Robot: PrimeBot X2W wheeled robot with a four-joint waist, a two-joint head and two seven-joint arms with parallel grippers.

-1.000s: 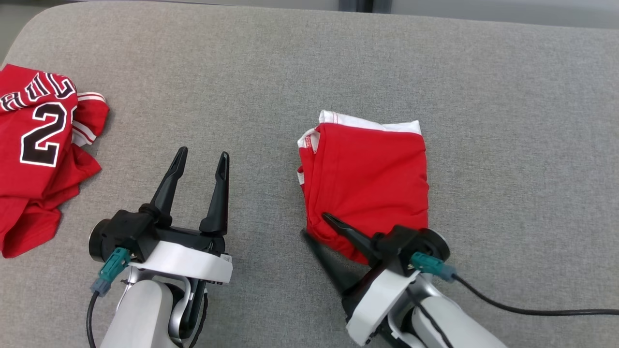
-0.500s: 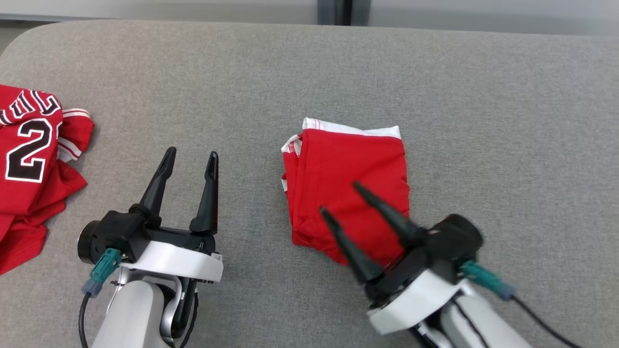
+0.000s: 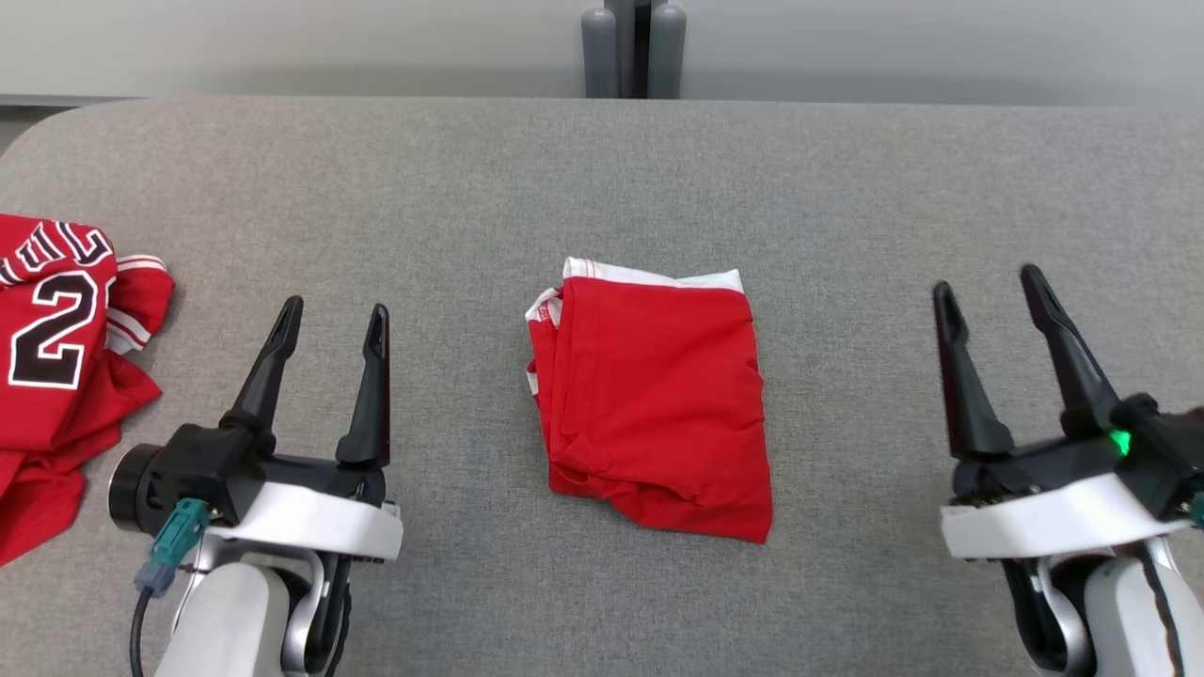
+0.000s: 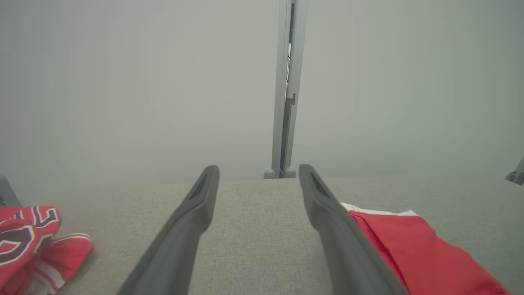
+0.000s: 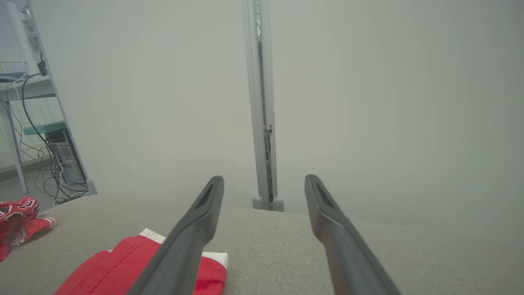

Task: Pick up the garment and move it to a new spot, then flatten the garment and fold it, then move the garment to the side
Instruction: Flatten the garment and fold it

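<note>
As viewed from the head, noted on grey cloth-topped desk (image 3: 847,188): red garment (image 3: 654,404), folded to a rough rectangle, lying flat mid-desk with white band at far edge. Long axis running near to far. Placed between the two pincers: to the right of left pincer (image 3: 336,305), to the left of right pincer (image 3: 985,278), touching neither, marginally nearer the left. Both spread wide and holding nothing, tips pointing away over bare cloth. Crumpled numbered jersey (image 3: 56,357) at far left desk edge, well apart. Judged folded already; shifting aside calls for an inward sideways reach onto a long edge.
</note>
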